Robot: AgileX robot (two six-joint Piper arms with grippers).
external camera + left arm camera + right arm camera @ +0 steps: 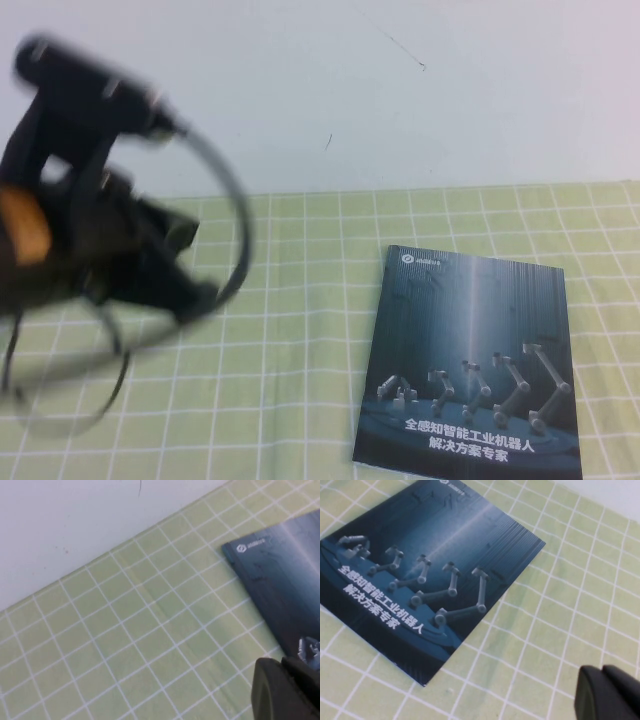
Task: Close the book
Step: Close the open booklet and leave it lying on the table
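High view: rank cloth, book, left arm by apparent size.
1. cloth
2-3. left arm and book: alike; arm is nearer the camera, so unranked.
The left gripper hangs over cloth left of book; right gripper is outside this view, over cloth near book.

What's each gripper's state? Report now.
Left gripper: closed, empty, raised over the cloth left of the book.
Right gripper: closed, empty, over the cloth beside the book.

Green checked cloth (300, 350), white wall (450, 100)
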